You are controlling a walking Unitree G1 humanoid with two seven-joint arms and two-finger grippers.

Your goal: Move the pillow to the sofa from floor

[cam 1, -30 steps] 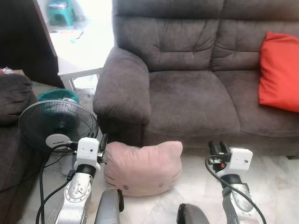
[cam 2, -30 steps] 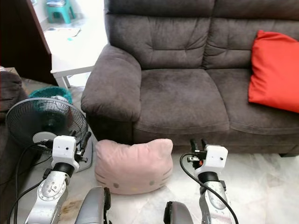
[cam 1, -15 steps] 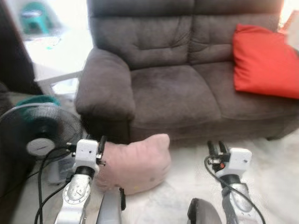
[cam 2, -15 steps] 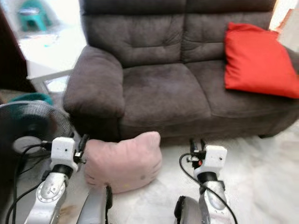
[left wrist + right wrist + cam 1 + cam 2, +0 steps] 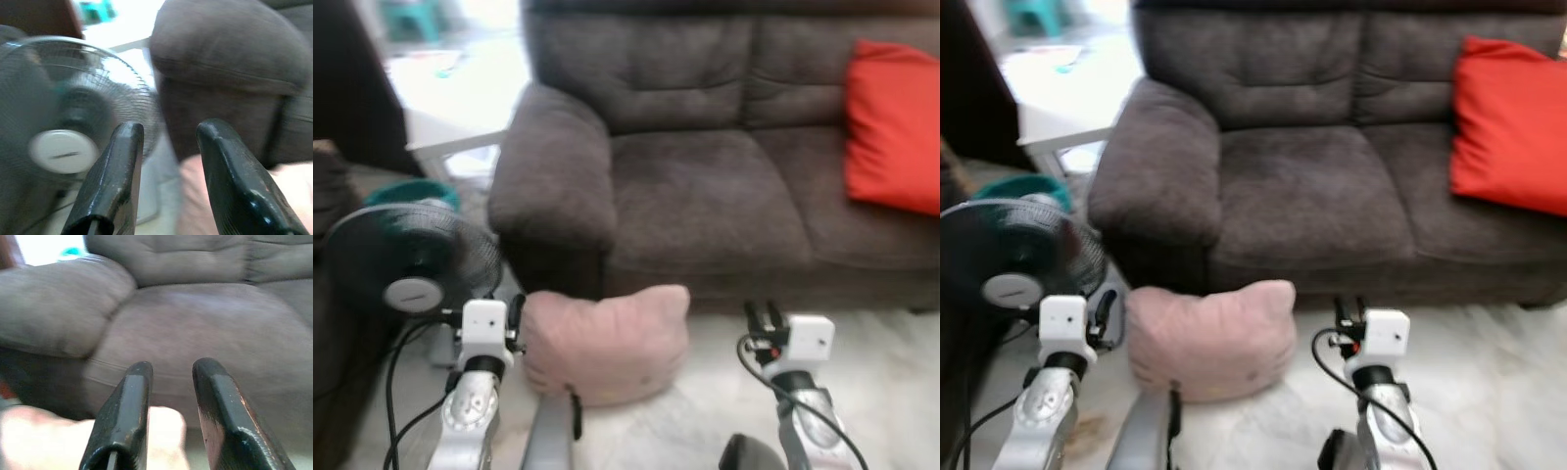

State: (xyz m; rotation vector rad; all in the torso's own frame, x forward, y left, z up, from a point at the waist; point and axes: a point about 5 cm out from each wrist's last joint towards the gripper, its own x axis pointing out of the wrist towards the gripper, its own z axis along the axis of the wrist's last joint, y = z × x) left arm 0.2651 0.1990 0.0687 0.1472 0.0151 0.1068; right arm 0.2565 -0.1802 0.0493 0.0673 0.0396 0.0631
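1. Jaws of both grippers are held apart with nothing between them: the left gripper [image 5: 516, 311] is raised just beside the left edge of the pink pillow [image 5: 607, 343], and the right gripper [image 5: 762, 315] is raised well to the pillow's right.
2. The pillow is seen on the pale floor [image 5: 891, 392], against the foot of the grey sofa [image 5: 705, 196], below the left armrest; it is not yet gripped.
3. Compared with half a second ago, the whole scene has been shifted rightward in the head views, so the camera is judged to have turned; the pillow itself has not been moved. It is now centred more evenly between the two arms.
4. This is read as the approach being squared up for a two-sided grasp; the lift is yet to be begun.
5. A standing fan [image 5: 411, 264] and its cable are noted close to the left arm and could be snagged. A red cushion [image 5: 896, 127] occupies the sofa's right end, so the left seat is left free.
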